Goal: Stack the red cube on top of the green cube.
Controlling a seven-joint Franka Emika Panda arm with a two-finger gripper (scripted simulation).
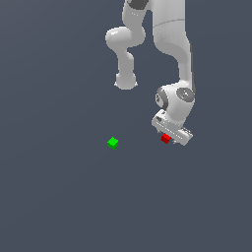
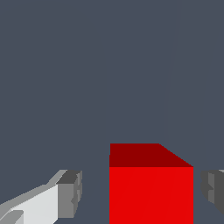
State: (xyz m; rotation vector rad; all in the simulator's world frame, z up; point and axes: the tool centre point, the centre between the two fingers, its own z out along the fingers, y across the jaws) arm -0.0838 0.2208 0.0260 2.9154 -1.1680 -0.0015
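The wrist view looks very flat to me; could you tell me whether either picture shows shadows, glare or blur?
Wrist view: no cast shadow or glare; the red cube has a brighter top face and darker side, edges crisp; the fingers stand apart from it on both sides. Exterior view: plain even backdrop, no shadow under the green cube; soft shading on the arm; rather coarse, not blurred.

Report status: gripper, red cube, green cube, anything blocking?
Gripper open, fingers either side of red cube, gaps both sides. Green cube apart, toward the exterior view's left. Nothing seen between them.
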